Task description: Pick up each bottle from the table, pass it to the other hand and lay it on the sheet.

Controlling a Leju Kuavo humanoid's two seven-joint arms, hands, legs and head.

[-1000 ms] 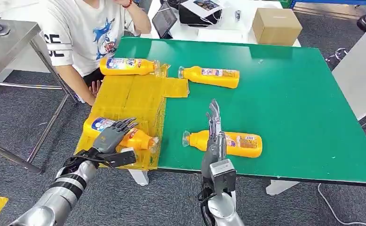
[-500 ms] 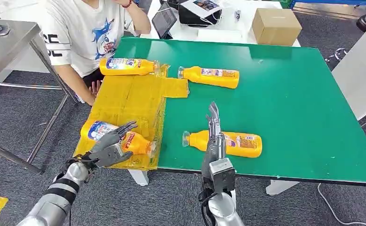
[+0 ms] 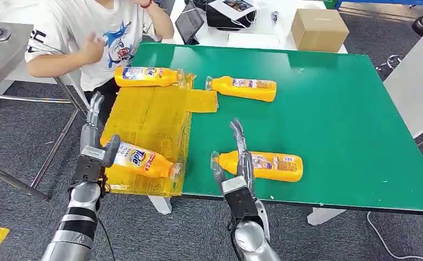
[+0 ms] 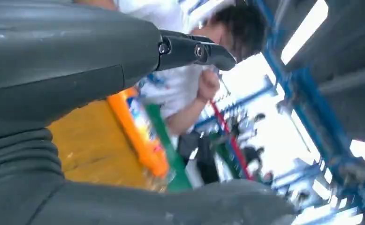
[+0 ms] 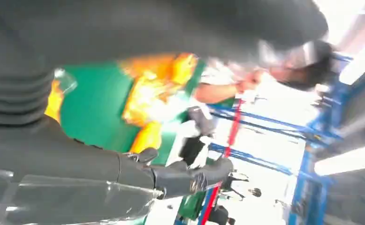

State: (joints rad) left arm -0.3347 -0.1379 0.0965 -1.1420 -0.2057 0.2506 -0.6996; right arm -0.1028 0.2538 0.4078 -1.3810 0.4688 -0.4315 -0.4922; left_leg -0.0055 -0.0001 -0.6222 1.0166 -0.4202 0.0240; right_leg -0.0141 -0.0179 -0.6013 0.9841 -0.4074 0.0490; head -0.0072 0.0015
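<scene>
Fingers (image 3: 94, 106) straight, beside glossy yellow bottle (image 3: 142, 159) on crinkled sheet (image 3: 149, 111)

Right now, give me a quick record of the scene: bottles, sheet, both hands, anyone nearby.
bottles on sheet: two, near bottle and far bottle, both lying down
bottles on table: two, front bottle and back bottle, lying on the green table
sheet: yellow sheet at the table's left end
left hand: left hand open, beside the near bottle's base
right hand: right hand open, at the front bottle's neck end
person: seated person beyond the sheet
</scene>
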